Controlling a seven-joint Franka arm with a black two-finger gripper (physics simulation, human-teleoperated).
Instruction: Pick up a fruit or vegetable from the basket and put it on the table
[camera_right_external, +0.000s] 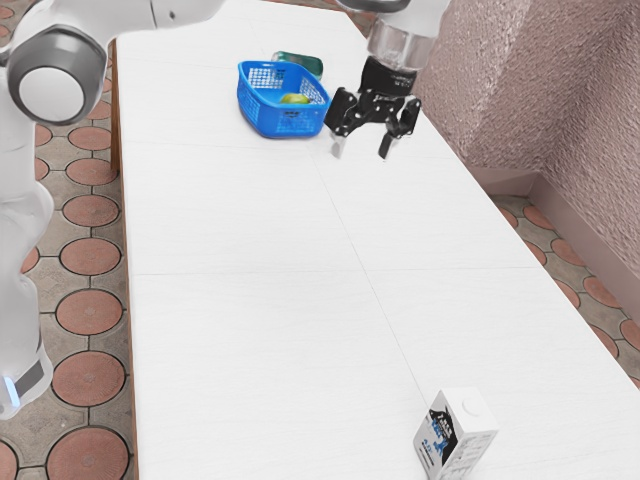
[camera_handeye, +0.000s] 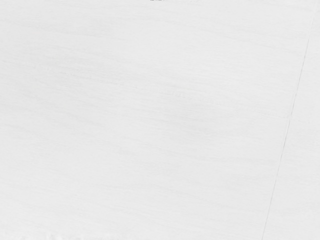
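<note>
One white robot arm (camera_right_external: 25, 230) is rising along the exterior view's left, bending at a large grey-ringed joint (camera_right_external: 58, 88), passing beyond the upper edge and coming back into sight near the top, toward the view's right. Its black gripper (camera_right_external: 361, 152) is hanging with its fingers (camera_right_external: 385, 147) pointing down toward a long white table (camera_right_external: 230, 220), the hand leaning slightly in the view. The fingers are standing well apart, with a clear gap between them, and are gripping nothing.

Just beside the gripper, toward the exterior view's left, a blue lattice basket (camera_right_external: 285, 124) is sitting upright on the table. A yellow-green fruit or vegetable (camera_right_external: 295, 99) is lying inside, low between the walls; its exact kind is too small to tell. The basket's side is standing between the gripper and this piece. Behind the basket, a dark green rounded object (camera_right_external: 300, 62) is lying close to its rim, partly hidden.

Well apart from all this, near the exterior view's lower edge, a white carton (camera_right_external: 473, 428) with black and blue print is standing on the table. A rough pinkish wall (camera_right_external: 560, 90) is rising beyond the table's right edge in that view. In the wrist view, a thin seam (camera_handeye: 291, 117) is running slantwise across the pale tabletop.
</note>
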